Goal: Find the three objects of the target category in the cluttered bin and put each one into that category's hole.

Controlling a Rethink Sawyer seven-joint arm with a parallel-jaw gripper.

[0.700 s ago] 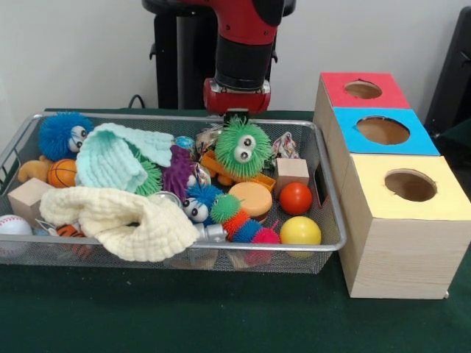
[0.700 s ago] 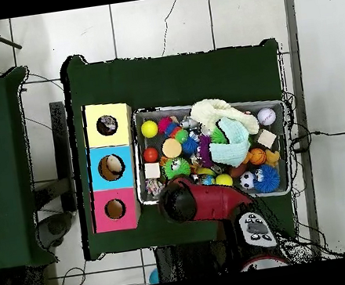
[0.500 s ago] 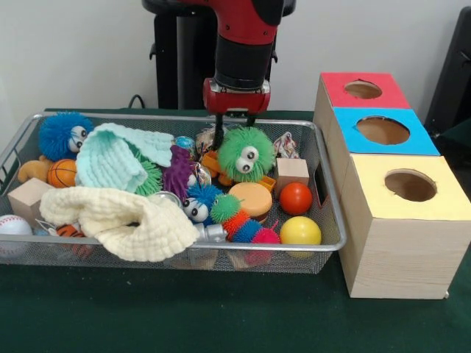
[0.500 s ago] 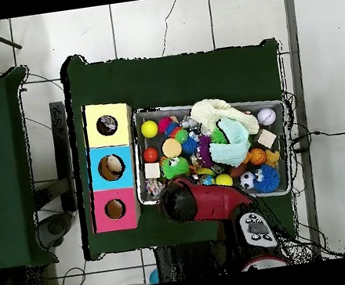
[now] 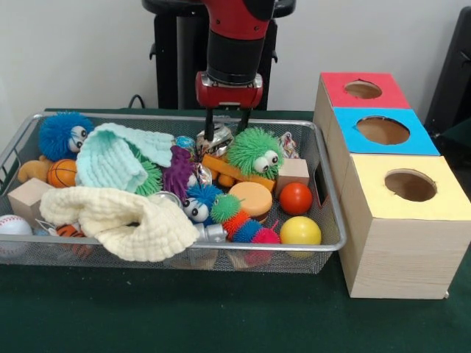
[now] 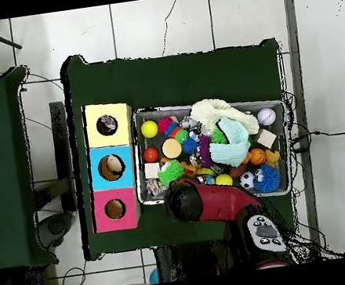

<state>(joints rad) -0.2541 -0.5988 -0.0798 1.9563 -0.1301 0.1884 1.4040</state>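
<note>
A green fuzzy toy with googly eyes [image 5: 256, 152] lies in the wire bin [image 5: 330, 213] near its back, resting on an orange block and beside a wooden cube [image 5: 292, 171]. My gripper [image 5: 225, 123] hangs just up and left of it, open, with nothing between its fingers. Overhead, the arm [image 6: 208, 203] covers the gripper, and the green toy [image 6: 170, 170] shows beside it. To the right stand three boxes with holes: red [image 5: 362, 89], blue [image 5: 383, 130] and yellow [image 5: 410, 185].
The bin also holds a blue fuzzy toy [image 5: 62, 134], a mint cloth [image 5: 118, 158], a cream cloth [image 5: 118, 217], a red ball [image 5: 295, 198], a yellow ball [image 5: 300, 232], an orange disc [image 5: 251, 198] and a spiky caterpillar [image 5: 239, 220].
The green fuzzy toy left the gripper and rolled to the right in the bin. The gripper rose a little and shifted left, its fingers now bare.
</note>
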